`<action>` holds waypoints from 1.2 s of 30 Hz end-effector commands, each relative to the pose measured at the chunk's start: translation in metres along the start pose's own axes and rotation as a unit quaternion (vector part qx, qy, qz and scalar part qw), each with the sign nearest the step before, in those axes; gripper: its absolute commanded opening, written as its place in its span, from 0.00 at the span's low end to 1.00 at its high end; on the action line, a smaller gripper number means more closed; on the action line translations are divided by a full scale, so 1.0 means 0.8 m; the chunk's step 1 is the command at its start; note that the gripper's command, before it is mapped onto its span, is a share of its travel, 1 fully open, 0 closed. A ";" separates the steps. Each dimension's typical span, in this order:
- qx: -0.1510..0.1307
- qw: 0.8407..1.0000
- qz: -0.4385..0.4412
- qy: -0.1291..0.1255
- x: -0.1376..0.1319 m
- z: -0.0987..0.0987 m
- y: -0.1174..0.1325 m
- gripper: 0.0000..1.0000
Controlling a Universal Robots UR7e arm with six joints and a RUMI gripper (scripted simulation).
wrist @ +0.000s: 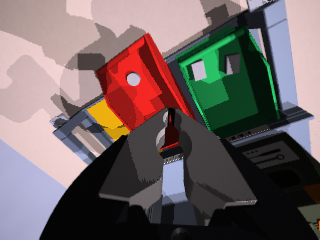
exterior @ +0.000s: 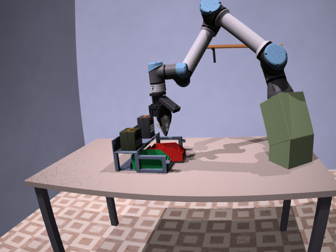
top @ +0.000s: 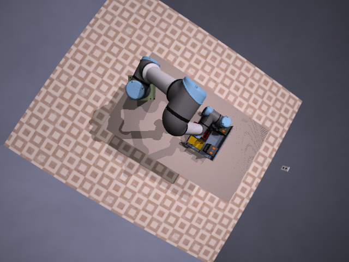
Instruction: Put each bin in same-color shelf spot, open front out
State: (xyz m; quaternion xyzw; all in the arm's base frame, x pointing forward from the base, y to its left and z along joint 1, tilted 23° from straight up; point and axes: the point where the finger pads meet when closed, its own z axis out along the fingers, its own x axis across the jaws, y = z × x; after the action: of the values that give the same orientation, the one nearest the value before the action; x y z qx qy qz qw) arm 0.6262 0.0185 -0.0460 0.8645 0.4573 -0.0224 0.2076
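Observation:
My gripper [exterior: 166,134] [wrist: 170,108] is shut and empty, pointing down above the shelf beside the red bin. The red bin [exterior: 173,153] [wrist: 137,97] is in the middle of the shelf [exterior: 117,161] [top: 215,138]. Its front sticks out past the front lip, and a round light part shows in it. The green bin [exterior: 147,160] [wrist: 232,107] is in the end spot under the low board, its front close behind the lip, with two light square-looking parts inside. A flat yellow mark [top: 194,141] [wrist: 103,115] shows at the other end. The red bin's rear is hidden by my fingers.
An olive case [exterior: 130,139] [wrist: 272,157] and a dark grey case [exterior: 145,126] [top: 208,148] stand on the upper board. Side rails rise at both shelf ends. The green robot base [exterior: 290,130] stands at the table's other end.

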 end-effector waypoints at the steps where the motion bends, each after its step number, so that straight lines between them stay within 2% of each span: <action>1: -0.001 0.993 0.114 0.000 -0.003 0.002 -0.005 0.00; 4: -0.001 0.991 0.131 0.001 -0.003 0.003 -0.005 0.00; 8: -0.001 0.980 0.199 0.002 -0.003 0.004 -0.009 0.00; 12: -0.001 0.962 0.273 0.003 -0.006 0.007 -0.011 0.00; 19: 0.000 0.920 0.391 0.005 -0.009 0.010 -0.015 0.00; 21: 0.000 0.920 0.391 0.005 -0.009 0.010 -0.015 0.00; 22: 0.000 0.906 0.423 0.005 -0.008 0.010 -0.016 0.00; 30: 0.003 0.835 0.549 0.008 -0.015 0.015 -0.019 0.00; 36: 0.005 0.774 0.633 0.009 -0.021 0.018 -0.021 0.00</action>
State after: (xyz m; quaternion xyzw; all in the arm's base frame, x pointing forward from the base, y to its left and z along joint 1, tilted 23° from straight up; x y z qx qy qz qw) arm 0.6084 0.0117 -0.0602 0.9766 -0.0735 0.0972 0.1772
